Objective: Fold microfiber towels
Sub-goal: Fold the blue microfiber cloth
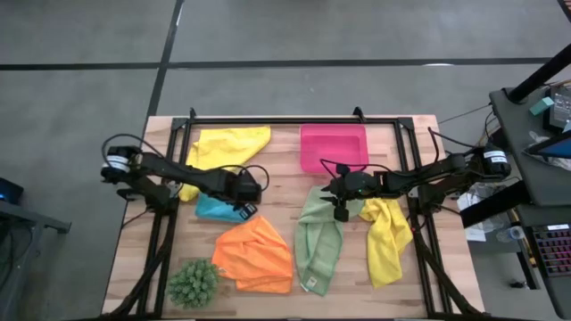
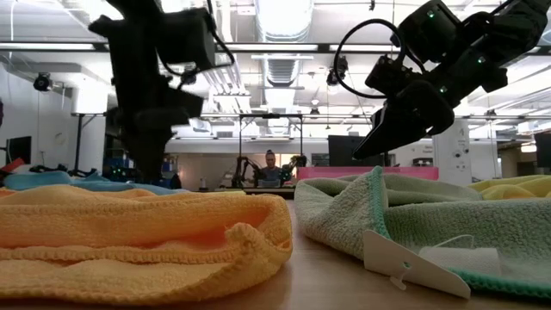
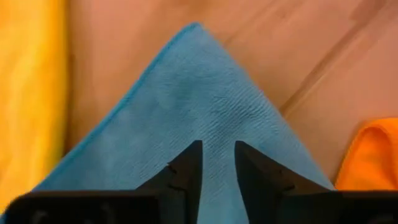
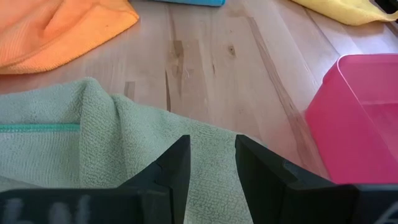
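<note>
Several microfiber towels lie on the wooden table. A turquoise towel (image 1: 214,210) lies flat at centre left, one corner (image 3: 194,28) pointing away from my left gripper (image 3: 217,155). That gripper points steeply down over it, its fingers a narrow gap apart. A yellow towel (image 1: 227,147) lies crumpled at the far left and an orange one (image 1: 254,254) at the near centre. A sage green towel (image 1: 319,245) lies rumpled next to another yellow one (image 1: 388,241). My right gripper (image 2: 366,151) hangs open, tilted down, a little above the green towel's far end (image 4: 205,134). My left gripper comes at the turquoise towel (image 3: 186,93) from above, well in from the towel's corner, with flat cloth showing in the gap between the fingers (image 3: 186,168). Whether the fingertips touch the cloth I cannot tell.
A pink tray (image 1: 334,127) stands at the far centre, close beyond my right gripper. A spiky green plant ball (image 1: 193,283) sits at the near left corner. Bare wood (image 4: 205,56) lies between the green, orange and turquoise towels. A person sits in the room beyond the table.
</note>
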You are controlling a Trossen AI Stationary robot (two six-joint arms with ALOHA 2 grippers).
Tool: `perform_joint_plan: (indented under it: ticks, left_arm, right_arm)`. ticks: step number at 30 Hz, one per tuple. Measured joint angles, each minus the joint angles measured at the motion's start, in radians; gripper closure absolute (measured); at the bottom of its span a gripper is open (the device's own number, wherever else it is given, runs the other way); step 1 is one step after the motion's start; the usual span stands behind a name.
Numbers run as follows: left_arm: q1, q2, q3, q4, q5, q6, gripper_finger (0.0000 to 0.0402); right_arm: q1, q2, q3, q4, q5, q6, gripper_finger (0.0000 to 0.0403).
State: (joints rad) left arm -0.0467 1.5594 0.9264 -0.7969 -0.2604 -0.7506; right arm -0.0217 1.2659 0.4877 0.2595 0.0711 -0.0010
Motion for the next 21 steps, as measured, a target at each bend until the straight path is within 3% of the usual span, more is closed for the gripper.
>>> perform_joint_plan:
  ticks: [7, 16, 21]
  left_arm:
    - [0.010, 0.095, 0.006, 0.141, 0.003, 0.006, 0.0377]
    - [0.070, 0.116, 0.009, 0.626, -0.006, 0.123, 0.0401]
    - [0.080, 0.059, 0.050, 0.493, 0.002, 0.159, 0.0401]
  right_arm:
    - [0.000, 0.000, 0.000, 0.000, 0.000, -0.001, 0.0284]
    - [0.000, 0.000, 0.000, -0.001, 0.000, 0.000, 0.0284]
    - [0.000, 0.000, 0.000, -0.008, 0.000, -0.003, 0.0284]
